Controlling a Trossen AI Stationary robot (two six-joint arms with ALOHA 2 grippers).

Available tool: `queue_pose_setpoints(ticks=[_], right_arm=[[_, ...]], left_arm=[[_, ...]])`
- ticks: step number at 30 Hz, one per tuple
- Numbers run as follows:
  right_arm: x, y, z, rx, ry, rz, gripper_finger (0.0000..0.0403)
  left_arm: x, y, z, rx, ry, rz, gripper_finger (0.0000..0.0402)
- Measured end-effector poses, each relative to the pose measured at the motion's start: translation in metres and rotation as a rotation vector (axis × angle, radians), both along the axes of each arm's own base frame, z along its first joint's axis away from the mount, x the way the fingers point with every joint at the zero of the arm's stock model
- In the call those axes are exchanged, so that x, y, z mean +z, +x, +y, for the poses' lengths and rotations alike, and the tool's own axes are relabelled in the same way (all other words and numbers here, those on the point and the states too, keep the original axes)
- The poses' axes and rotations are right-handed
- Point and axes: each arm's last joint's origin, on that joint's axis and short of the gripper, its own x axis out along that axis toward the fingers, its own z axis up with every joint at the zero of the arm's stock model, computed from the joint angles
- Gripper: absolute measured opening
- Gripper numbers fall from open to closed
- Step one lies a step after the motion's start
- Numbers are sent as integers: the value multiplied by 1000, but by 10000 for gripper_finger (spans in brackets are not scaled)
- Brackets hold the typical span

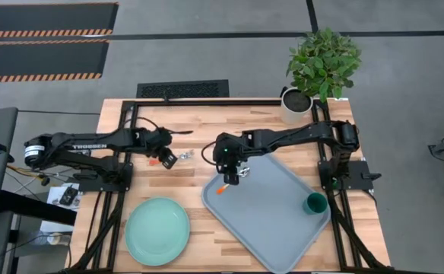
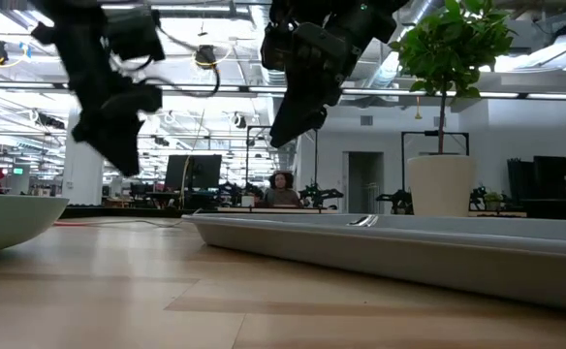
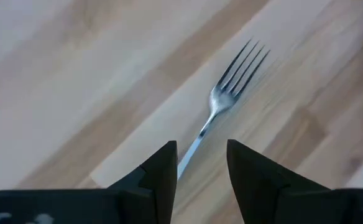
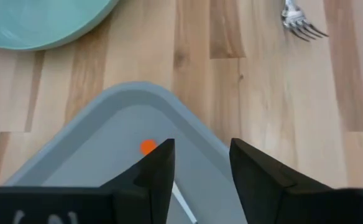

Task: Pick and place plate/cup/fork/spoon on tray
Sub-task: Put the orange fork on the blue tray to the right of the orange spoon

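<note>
The fork point(image 3: 231, 87) lies flat on the wooden table point(image 1: 199, 133), prongs pointing away from my left gripper point(image 3: 200, 162). That gripper is open above it, one finger on either side of the fork's handle, and shows near the table's middle left point(image 1: 170, 158). The spoon's orange handle end point(image 4: 147, 147) lies inside the tray's point(image 1: 275, 217) far left corner. My right gripper point(image 1: 236, 175) hangs open above it. The dark green cup point(image 1: 315, 204) stands on the tray's right side. The mint-green plate point(image 1: 157, 230) rests on the table to the left of the tray.
A white plant pot point(image 1: 296, 106) with a leafy plant stands at the table's far right corner. The black frame rails point(image 1: 123, 144) run along the table's left and right sides. Bare wood lies between the fork and the tray's corner point(image 4: 243, 74).
</note>
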Motion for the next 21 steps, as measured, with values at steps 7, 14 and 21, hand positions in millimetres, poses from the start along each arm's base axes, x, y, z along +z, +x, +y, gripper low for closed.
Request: queue_pose_setpoints(ticks=[7, 14, 21], right_arm=[[0, 0, 3, 6, 1, 3, 179], [-1, -1, 2, 2, 0, 11, 177], [-1, -2, 2, 1, 2, 23, 175]], left_arm=[[-35, -8, -3, 10, -3, -21, 125], [-49, -7, -5, -97, -25, -7, 125], [-67, -1, -3, -139, -38, 110, 124]])
